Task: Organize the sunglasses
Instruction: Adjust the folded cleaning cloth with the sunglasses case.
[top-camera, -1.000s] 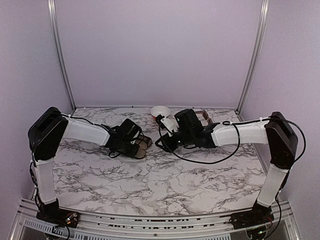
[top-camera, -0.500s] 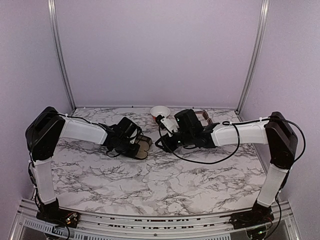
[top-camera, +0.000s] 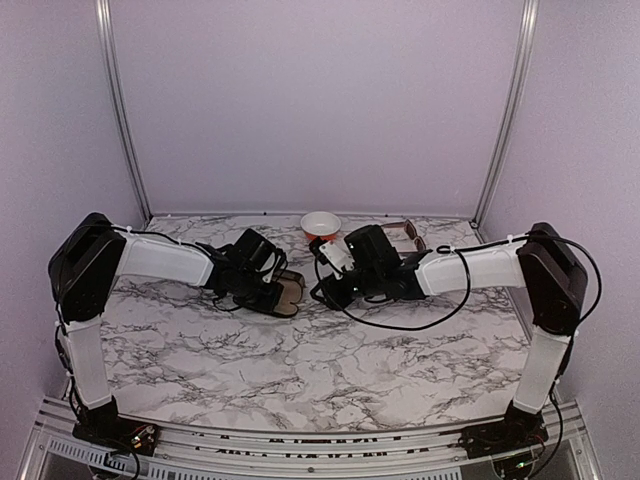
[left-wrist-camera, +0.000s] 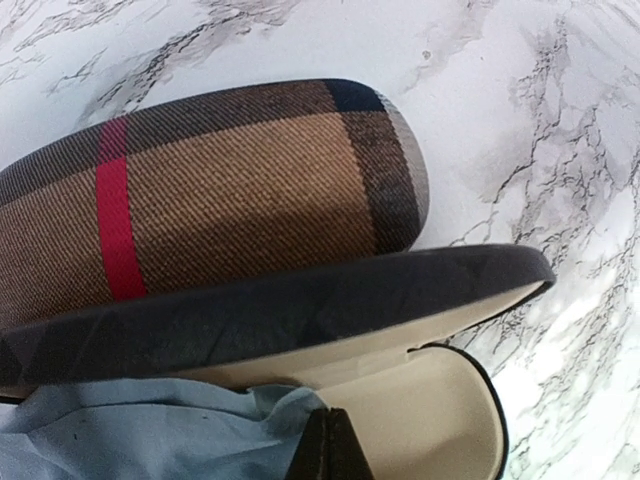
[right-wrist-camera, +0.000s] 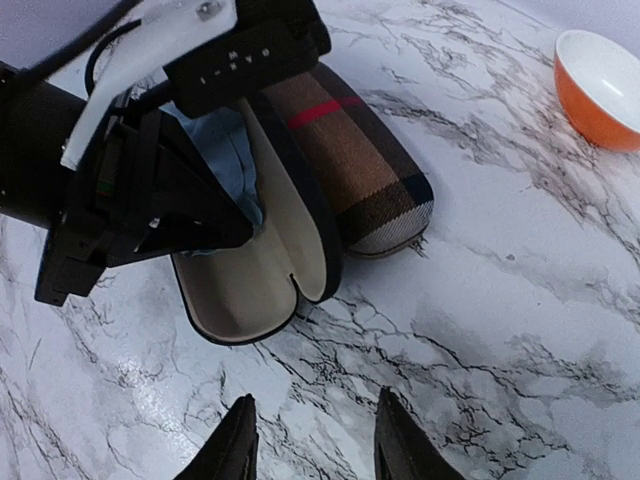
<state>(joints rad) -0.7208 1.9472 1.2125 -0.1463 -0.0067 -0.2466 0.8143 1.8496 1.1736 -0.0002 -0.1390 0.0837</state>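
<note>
Right gripper (right-wrist-camera: 310, 440), fingers apart and empty, hovers beside an open black case with cream lining (right-wrist-camera: 250, 290); left gripper (left-wrist-camera: 330, 442), tips together, sits inside it. Brown square-lensed sunglasses (top-camera: 405, 233) lie beyond the right gripper, near the far-right corner of the marble tabletop (top-camera: 300, 370).

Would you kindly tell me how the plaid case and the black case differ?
The plaid case is closed; the black case lies open. The plaid case is brown fabric with a red stripe; the black case has a dark shell and cream lining. The black case holds a blue cloth; the plaid case's contents are hidden. Both are oblong, side by side.
</note>
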